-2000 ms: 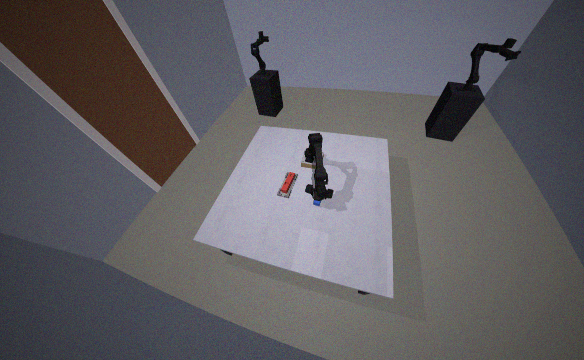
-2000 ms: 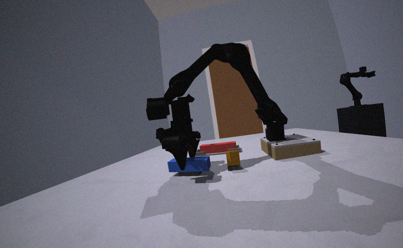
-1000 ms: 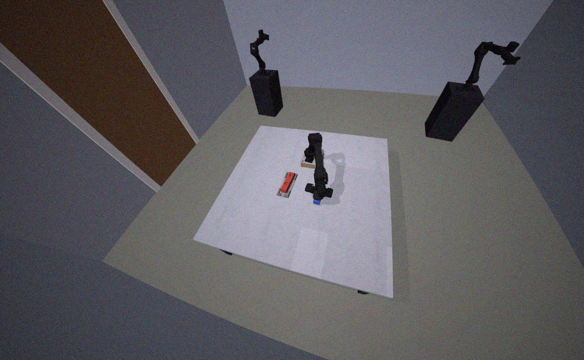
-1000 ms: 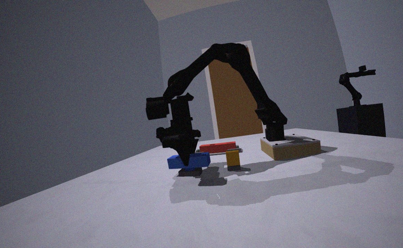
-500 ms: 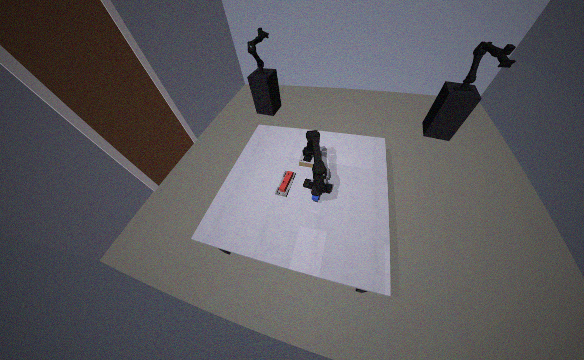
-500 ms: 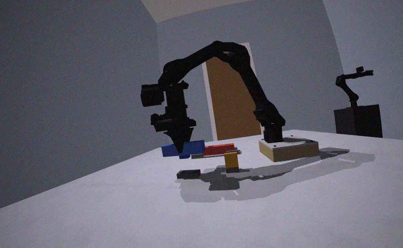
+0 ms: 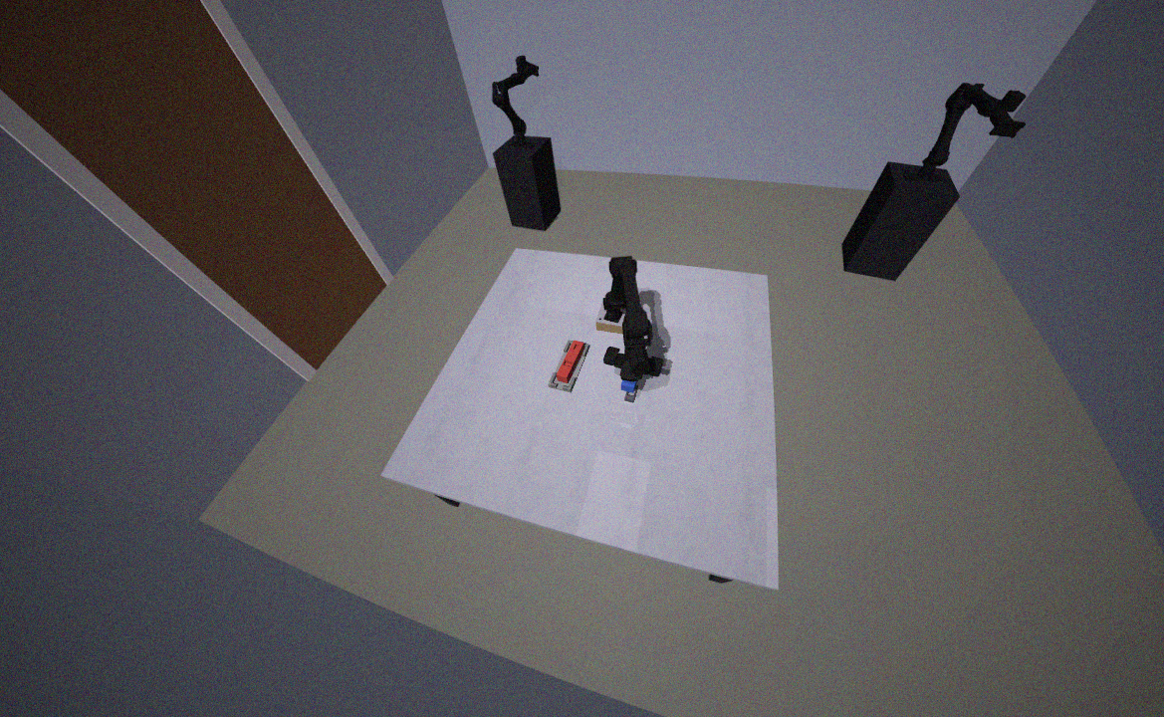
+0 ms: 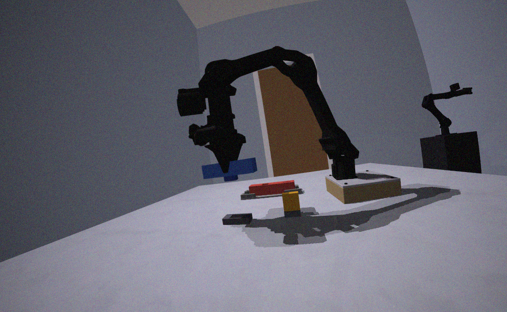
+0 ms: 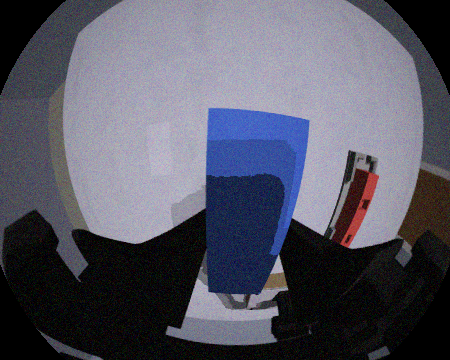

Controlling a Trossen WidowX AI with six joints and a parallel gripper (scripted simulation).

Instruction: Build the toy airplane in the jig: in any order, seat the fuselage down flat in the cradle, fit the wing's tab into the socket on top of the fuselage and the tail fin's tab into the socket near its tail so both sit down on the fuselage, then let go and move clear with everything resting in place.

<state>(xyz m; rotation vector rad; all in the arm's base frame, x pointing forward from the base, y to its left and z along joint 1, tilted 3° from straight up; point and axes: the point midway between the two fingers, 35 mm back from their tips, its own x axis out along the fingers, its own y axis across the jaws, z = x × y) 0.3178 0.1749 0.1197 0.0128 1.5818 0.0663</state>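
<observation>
My gripper (image 7: pixel 630 377) (image 8: pixel 226 169) (image 9: pixel 243 215) is shut on the blue wing (image 7: pixel 628 385) (image 8: pixel 245 166) (image 9: pixel 255 126) and holds it in the air, its short tab (image 8: pixel 230 178) pointing down. The red fuselage (image 7: pixel 571 359) (image 8: pixel 271 189) (image 9: pixel 368 192) lies in the grey cradle (image 7: pixel 561 386) (image 8: pixel 248 196) (image 9: pixel 351 162), to one side of the gripper. Two dark sockets show on its top in the wrist view. The yellow tail fin (image 8: pixel 290 201) stands upright in a small dark holder (image 8: pixel 292 213); I cannot make it out in the other views.
A low dark holder block (image 7: pixel 630 397) (image 8: pixel 237 219) sits on the table (image 7: pixel 496 445) (image 8: pixel 131 248) below the wing. The arm's wooden base (image 7: pixel 609 327) (image 8: pixel 369 193) stands behind. Two other arms on black pedestals (image 7: pixel 528 182) (image 7: pixel 897 218) stand off the table.
</observation>
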